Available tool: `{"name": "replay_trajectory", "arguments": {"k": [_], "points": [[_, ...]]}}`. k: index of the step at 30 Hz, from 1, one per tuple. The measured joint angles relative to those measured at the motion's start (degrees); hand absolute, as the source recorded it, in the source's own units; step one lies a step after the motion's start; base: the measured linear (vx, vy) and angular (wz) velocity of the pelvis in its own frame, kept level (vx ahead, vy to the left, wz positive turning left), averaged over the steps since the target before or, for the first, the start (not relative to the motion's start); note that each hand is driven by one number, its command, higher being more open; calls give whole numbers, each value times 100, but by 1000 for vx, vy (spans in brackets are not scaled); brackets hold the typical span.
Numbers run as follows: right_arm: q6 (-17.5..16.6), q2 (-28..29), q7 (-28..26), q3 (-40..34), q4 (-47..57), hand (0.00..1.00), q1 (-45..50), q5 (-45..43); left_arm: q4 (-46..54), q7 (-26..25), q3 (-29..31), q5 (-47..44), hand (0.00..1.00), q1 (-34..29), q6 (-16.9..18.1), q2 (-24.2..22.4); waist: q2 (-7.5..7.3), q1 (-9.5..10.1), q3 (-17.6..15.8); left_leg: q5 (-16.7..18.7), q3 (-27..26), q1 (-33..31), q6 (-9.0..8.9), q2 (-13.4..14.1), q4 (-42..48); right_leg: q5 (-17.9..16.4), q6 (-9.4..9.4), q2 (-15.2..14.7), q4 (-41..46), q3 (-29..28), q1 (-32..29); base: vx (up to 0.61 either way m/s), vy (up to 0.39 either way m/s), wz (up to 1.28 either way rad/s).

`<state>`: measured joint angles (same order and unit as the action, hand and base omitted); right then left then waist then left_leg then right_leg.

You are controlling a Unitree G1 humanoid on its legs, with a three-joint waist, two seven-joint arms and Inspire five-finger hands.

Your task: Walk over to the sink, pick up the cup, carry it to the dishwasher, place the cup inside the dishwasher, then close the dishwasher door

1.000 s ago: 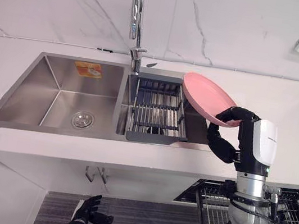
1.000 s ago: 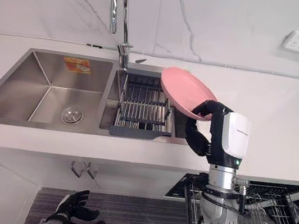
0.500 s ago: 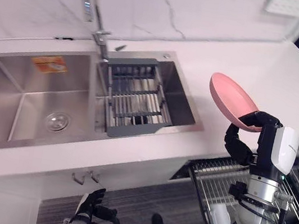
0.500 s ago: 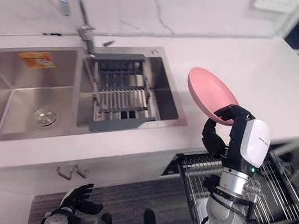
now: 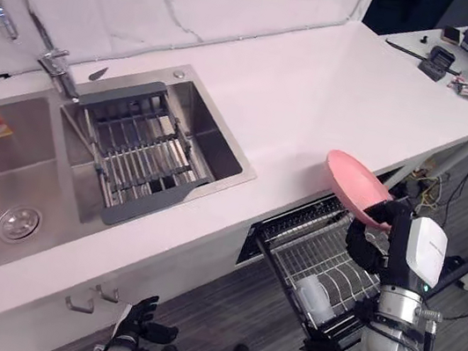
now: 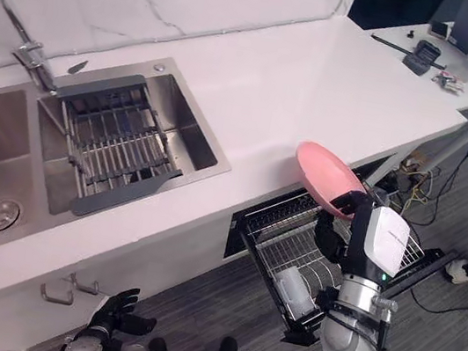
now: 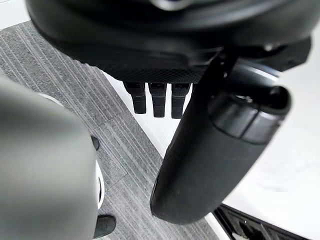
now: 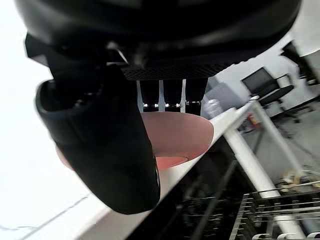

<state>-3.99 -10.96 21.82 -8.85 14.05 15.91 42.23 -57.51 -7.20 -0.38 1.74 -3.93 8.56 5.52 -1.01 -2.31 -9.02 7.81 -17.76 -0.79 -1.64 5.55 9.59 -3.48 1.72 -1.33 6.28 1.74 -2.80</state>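
My right robot hand (image 5: 370, 242) grips the pink plate (image 5: 354, 182) by its rim — tilted, I judge, for slotting into the dishwasher rack (image 5: 305, 262) at its six o'clock.

I see sink (image 5: 1, 183) at left, sunk in counter (image 5: 319, 91); drain rack (image 5: 135, 151) across its right basin, faucet (image 5: 55, 67) behind. Right of sink, below counter edge, dishwasher rack (image 5: 310, 259) pulled out, mug (image 5: 314, 297) in it. Plate (image 5: 355, 186) in my right hand (image 5: 375, 242), above that rack.
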Motion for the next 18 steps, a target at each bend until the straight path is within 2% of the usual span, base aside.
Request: {"name": "replay_trajectory", "arguments": {"k": [5,11,15,18], "points": [[21,26,0,-235,-327,30,512,-17,-149,2,-5,2,90,-95,6,-29,38,-22,301,-20,10,242,11,-107,-165,70,100,-74,-333,-153,269,73,44,-16],[69,93,-6,-349,-962,30,536,-89,-156,4,-13,0,90,-99,6,-54,86,-16,316,-45,38,240,52,-226,-193,120,162,-173,-446,-150,315,0,46,3],[73,87,-6,-519,-1172,30,498,-294,-139,8,-17,-1,90,-107,19,-150,274,-17,255,-73,88,172,97,-268,-191,150,178,-207,-431,-119,263,-45,12,5],[92,-58,-3,-689,-1603,30,151,-513,-38,8,-19,-8,90,-101,48,-193,381,-19,33,-114,106,-23,154,-276,-135,168,174,-228,-275,-121,17,-96,6,-1]]}}
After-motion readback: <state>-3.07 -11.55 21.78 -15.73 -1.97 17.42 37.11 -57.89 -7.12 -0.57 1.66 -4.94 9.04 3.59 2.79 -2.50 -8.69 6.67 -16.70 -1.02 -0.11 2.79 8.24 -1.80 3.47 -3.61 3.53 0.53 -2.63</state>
